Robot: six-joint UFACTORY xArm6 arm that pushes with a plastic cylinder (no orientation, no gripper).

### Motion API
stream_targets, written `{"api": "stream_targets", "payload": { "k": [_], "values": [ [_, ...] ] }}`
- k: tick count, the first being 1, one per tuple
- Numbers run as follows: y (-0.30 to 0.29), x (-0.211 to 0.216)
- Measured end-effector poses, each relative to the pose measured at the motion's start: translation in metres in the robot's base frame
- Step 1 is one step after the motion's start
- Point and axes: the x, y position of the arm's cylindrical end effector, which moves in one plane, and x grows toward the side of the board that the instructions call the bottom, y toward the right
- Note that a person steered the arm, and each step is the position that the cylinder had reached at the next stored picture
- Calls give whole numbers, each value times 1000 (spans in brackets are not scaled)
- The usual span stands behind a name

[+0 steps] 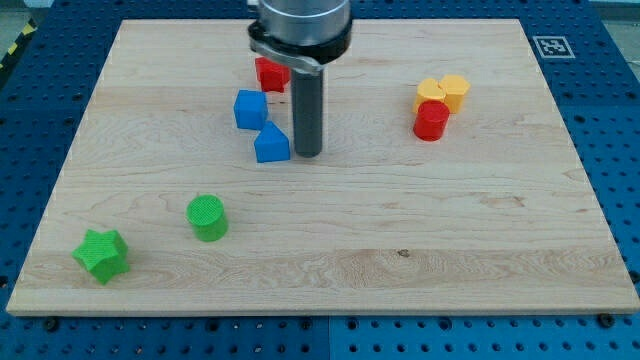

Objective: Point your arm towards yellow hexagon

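My tip (pixel 307 154) rests on the pale wooden surface (pixel 400 250), left of centre and toward its far half, the dark rod rising straight into the arm's grey housing (pixel 300 25) at the far edge. I carry no hand at all, only this rod, so nothing is spread, pressed together or pinched. Just left of my tip, touching or nearly touching it, sits a blue block with a peaked top (pixel 271 144); a blue cube (pixel 250 109) stands just beyond that one, farther left. A red block (pixel 270 73), partly hidden behind the rod and housing, lies on the far side. The yellow hexagon (pixel 455 90) sits well apart to my right, on the surface's far right, touching a second yellow block (pixel 431 95) on its left, with a red cylinder (pixel 431 121) just nearer than the pair. On the near left, a green cylinder (pixel 208 217) and a green star-shaped block (pixel 102 255) stand apart from everything else.
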Motion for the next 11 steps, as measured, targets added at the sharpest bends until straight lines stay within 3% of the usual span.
{"api": "stream_targets", "payload": {
  "k": [3, 4, 7, 8, 10, 11],
  "values": [
    [-52, 2],
    [-10, 6],
    [197, 29],
    [233, 11],
    [236, -71],
    [228, -88]
  ]
}}
